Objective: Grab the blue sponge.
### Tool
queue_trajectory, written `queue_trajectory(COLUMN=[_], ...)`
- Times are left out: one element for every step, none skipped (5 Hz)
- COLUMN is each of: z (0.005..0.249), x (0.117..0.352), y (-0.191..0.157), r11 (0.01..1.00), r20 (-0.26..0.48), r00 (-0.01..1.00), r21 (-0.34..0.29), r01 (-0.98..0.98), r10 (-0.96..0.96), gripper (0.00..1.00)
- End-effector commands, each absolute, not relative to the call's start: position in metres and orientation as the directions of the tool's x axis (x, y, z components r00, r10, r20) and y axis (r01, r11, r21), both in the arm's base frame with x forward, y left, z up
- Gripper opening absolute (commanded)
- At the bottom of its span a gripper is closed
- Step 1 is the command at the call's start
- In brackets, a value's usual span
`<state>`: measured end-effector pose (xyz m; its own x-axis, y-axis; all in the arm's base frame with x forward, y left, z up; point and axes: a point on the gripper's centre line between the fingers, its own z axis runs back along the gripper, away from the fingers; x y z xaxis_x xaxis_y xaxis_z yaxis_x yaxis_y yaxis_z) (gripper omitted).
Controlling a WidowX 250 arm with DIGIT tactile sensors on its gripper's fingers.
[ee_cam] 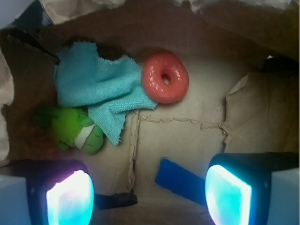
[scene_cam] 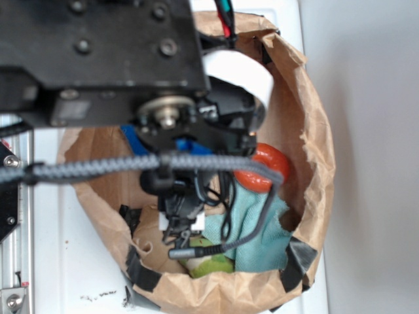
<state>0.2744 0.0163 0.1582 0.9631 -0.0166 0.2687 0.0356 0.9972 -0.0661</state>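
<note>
Two glowing pads of our pincer (ee_cam: 149,192) stand wide apart, empty, above the blue sponge (ee_cam: 180,180), which lies flat on the paper bag (ee_cam: 187,136) floor near the right pad. It looks thin, light, soft; we'd pinch across its narrow width.

No readable text, labels, brands or numbers (either view), nothing legible
</note>
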Motion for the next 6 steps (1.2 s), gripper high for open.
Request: queue_trajectory(z=[0.1713,0.1702,0.1702,0.1702,0.1702,0.1702], x=[0.2710,0.2713,0.2713,0.2713,0.2713,0.2713], y=[0.0197,0.0189,0.0189,0.0189,0.0189,0.0189], r11=[0.998,0.998,0.998,0.998,0.998,0.998], r20=[0.311,0.313,0.313,0.313,0.313,0.313], r00=[0.950,0.949,0.949,0.949,0.949,0.949], r21=[-0.051,-0.046,-0.046,-0.046,-0.046,-0.046], r01=[0.041,0.048,0.048,0.048,0.048,0.048], r10=[-0.023,-0.032,-0.032,-0.032,-0.032,-0.032], gripper=[1.00,1.00,1.00,1.00,1.00,1.00])
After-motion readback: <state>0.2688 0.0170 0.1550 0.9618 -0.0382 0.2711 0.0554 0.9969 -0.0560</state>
